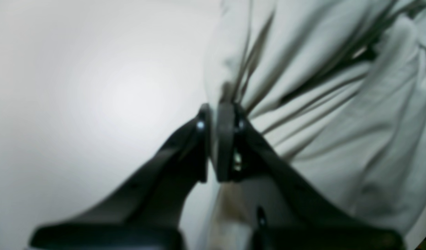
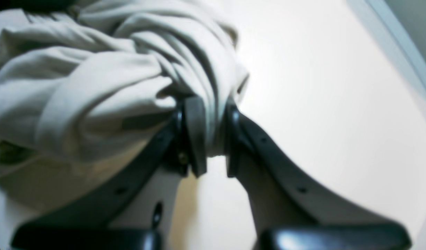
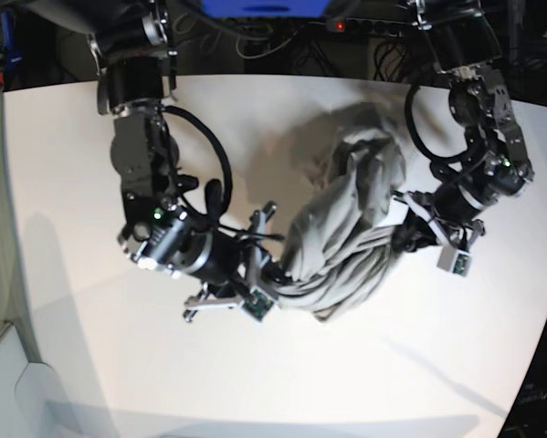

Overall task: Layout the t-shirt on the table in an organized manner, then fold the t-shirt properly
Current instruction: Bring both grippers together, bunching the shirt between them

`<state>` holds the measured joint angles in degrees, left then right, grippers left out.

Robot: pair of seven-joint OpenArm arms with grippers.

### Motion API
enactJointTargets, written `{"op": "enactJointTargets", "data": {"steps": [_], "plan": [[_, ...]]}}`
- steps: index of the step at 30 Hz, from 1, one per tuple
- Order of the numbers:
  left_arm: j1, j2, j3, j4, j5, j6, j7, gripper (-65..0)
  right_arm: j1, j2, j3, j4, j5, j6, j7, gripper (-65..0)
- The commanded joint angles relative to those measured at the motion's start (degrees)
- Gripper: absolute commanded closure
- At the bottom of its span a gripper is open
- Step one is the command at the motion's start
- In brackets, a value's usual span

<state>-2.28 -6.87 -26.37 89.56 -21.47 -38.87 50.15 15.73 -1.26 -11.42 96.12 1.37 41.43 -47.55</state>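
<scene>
Clamping one bunched t-shirt (image 3: 346, 228) from both sides, left pincer (image 1: 216, 139), right pincer (image 2: 209, 139), one white table (image 3: 72, 182)

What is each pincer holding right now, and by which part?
Both hold the shirt. The left pincer is shut on a thin fold at its edge; the right pincer clamps a thicker bunched fold. Which parts cannot be told.

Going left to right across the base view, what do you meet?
Bare table → right gripper, shut on one end of the t-shirt → bunched t-shirt → left gripper, shut on the other end → bare table.
</scene>
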Motion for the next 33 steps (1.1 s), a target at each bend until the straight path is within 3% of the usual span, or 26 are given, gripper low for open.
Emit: {"op": "enactJointTargets", "data": {"steps": [1,6,8,11,14,22,28,30,33], "plan": [[-0.31,-2.4,-1.63,-0.46,3.5,1.55,1.15,-0.4,1.99,0.86,1.88,1.95,-2.99,-1.43,-0.23,0.0],[-0.31,-4.77,-4.18,-1.95,3.23,1.29,0.79,-0.4,2.34,1.48,4.26,3.27,-2.99,-1.43,-0.32,0.0],[-0.22,-5.65,-5.06,-1.95,3.58,-0.73,-0.17,-0.4,2.25,1.83,4.17,3.36,-2.99,-1.43,-0.32,0.0],[-0.22,-5.92,-7.43,-2.04,3.23,-1.13,0.09,-0.4,1.99,2.09,4.26,3.44,-2.99,-1.43,-0.58,0.0],[-0.22,-5.13,-8.31,-1.69,3.14,-1.13,0.09,-0.3,1.55,1.3,4.17,3.88,-2.99,-1.43,-3.22,0.0],[-0.75,2.17,-8.22,-1.43,3.14,-1.13,0.18,-0.5,-1.44,-0.81,-1.55,11.8,-2.9,-1.43,-3.83,0.0],[-1.54,4.72,-8.22,-0.02,3.14,-1.13,0.18,-0.7,-2.67,-6.52,-4.54,14.52,-2.9,-1.43,-8.23,0.0],[-1.36,5.86,-8.31,1.47,3.14,-1.13,0.18,-3.5,-2.85,-7.74,-4.89,14.52,-2.9,-1.43,-9.11,0.0],[-0.92,6.57,-8.49,4.55,3.14,-1.13,0.18,-16.3,-3.2,-7.74,-6.29,14.52,-1.5,-1.43,-9.46,0.0]]}}
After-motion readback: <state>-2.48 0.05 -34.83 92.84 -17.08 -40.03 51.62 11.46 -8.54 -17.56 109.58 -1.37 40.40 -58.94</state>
